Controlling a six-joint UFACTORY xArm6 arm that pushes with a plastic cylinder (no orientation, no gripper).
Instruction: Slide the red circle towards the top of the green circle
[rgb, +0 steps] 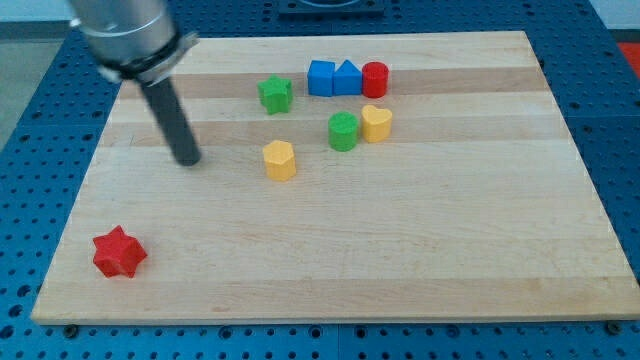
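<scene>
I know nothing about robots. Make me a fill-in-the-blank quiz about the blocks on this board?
1. The red circle block touches a ____ triangle block.
2. The green circle block sits beside a ____ heart block.
3. The red star block lies near the view's bottom ____ corner.
4. My tip touches ____ blocks.

Missing: blue; yellow; left; no

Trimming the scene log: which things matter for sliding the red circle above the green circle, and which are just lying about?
Job: red circle; green circle; my tip, far to their left.

Lying about: blue blocks; green star; yellow heart; yellow hexagon; red star.
</scene>
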